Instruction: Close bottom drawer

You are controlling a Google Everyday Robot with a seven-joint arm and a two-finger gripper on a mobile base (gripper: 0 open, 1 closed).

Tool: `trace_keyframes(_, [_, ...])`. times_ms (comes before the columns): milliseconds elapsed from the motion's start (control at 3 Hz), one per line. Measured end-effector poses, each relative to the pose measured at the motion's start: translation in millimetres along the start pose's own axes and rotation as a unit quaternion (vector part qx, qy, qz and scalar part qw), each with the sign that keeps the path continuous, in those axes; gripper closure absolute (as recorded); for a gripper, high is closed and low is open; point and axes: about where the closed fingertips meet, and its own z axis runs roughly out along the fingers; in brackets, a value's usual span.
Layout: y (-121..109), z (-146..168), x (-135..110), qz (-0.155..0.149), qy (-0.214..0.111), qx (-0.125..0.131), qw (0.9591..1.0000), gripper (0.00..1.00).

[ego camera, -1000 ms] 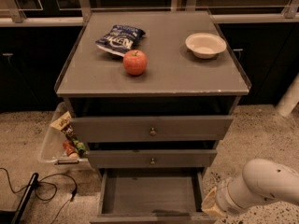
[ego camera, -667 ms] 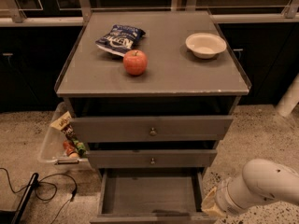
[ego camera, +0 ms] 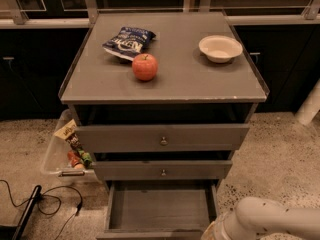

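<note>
The bottom drawer (ego camera: 160,209) of the grey cabinet is pulled out wide, and its plain grey inside is empty. Its front panel is at the bottom edge of the view and its knob is out of view. Above it are the middle drawer (ego camera: 163,170) and the top drawer (ego camera: 162,138), each with a small round metal knob. My white arm (ego camera: 272,220) comes in at the bottom right, beside the open drawer's right front corner. The gripper is at the bottom picture edge, partly in view.
On the cabinet top (ego camera: 200,79) are a red apple (ego camera: 145,66), a blue chip bag (ego camera: 129,41) and a white bowl (ego camera: 220,48). A clear bin with snacks (ego camera: 67,149) stands left of the cabinet. Black cables (ego camera: 45,199) lie on the speckled floor at the left.
The view has not shifted. My arm stays at the bottom right beside the open drawer. The drawer has not visibly moved.
</note>
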Motion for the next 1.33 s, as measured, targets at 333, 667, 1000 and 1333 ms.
trace_keyframes(333, [-16,63,15,0.016,-0.028,0.019,0.9993,1.00])
trace_keyframes(667, [-48,107,28,0.032,-0.052,0.045,0.9971,1.00])
trace_keyframes(1000, [-90,134,49,0.044,-0.045,0.055,0.9965,1.00])
trace_keyframes(1333, [-108,133,46,0.048,-0.050,0.068,0.9953,1.00])
